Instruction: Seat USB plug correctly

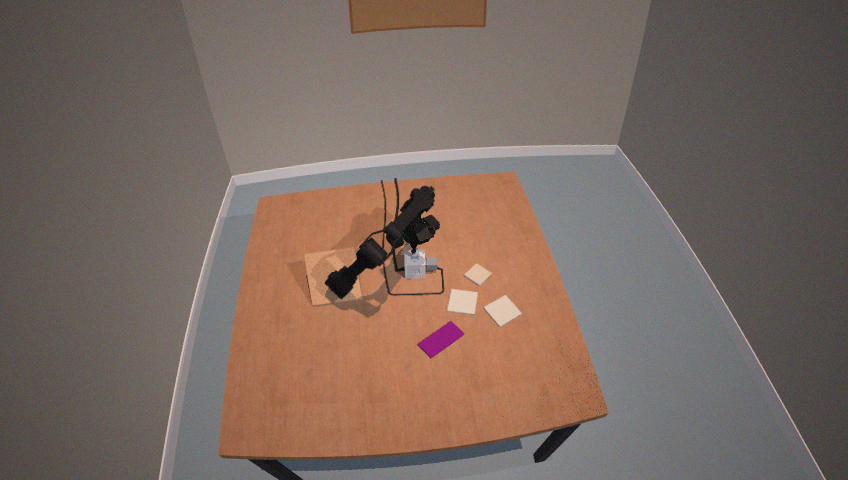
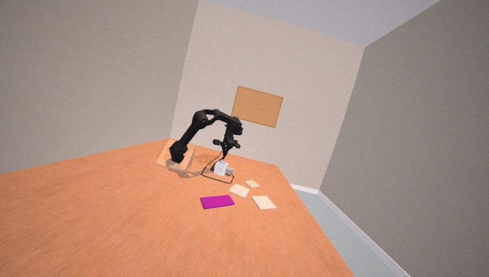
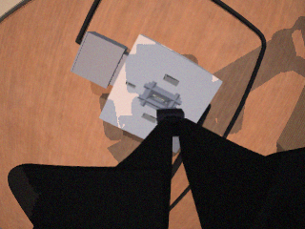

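The white power cube [image 1: 414, 270] [image 2: 220, 168] [image 3: 191, 83] stands on the table near the arm's base, with a grey socket [image 3: 159, 97] in the middle of its top. My gripper [image 1: 411, 251] [image 2: 223, 156] [image 3: 173, 128] points straight down over the cube and is shut with nothing between its fingertips. In the wrist view the closed fingertips sit just beside the socket opening, and I cannot tell whether they touch the cube. The plug's black cable [image 1: 416, 292] [image 2: 212, 178] loops on the table around the cube.
A grey block [image 1: 430, 262] [image 2: 228, 170] [image 3: 98, 59] sticks out of the cube's side. Three cream cards [image 1: 477, 274] [image 1: 462, 300] [image 1: 502, 309] and a magenta card [image 1: 440, 339] [image 2: 217, 201] lie to the right. The arm's base stands on a light wooden plate [image 1: 315, 270].
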You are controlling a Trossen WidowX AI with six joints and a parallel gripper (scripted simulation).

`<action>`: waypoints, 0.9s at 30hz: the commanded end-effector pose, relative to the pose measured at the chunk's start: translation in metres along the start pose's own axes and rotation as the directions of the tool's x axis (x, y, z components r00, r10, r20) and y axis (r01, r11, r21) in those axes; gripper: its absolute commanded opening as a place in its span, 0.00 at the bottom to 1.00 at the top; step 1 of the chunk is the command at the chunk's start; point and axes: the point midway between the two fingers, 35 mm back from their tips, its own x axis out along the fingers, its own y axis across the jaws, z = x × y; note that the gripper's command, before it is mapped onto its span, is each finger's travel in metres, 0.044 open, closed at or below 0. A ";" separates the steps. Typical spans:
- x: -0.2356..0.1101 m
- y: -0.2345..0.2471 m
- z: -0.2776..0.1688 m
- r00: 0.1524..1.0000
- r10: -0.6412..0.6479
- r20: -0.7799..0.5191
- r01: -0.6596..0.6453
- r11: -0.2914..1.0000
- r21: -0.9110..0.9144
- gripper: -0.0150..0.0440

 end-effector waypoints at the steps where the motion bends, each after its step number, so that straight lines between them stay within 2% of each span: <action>1: 0.000 0.000 0.000 1.000 0.001 -0.001 -0.002 0.993 -0.118 0.25; 14: 0.000 0.000 0.000 1.000 0.002 -0.001 -0.002 0.897 -0.443 0.25; 27: 0.000 0.000 0.000 1.000 0.002 -0.001 -0.002 0.697 -0.717 0.25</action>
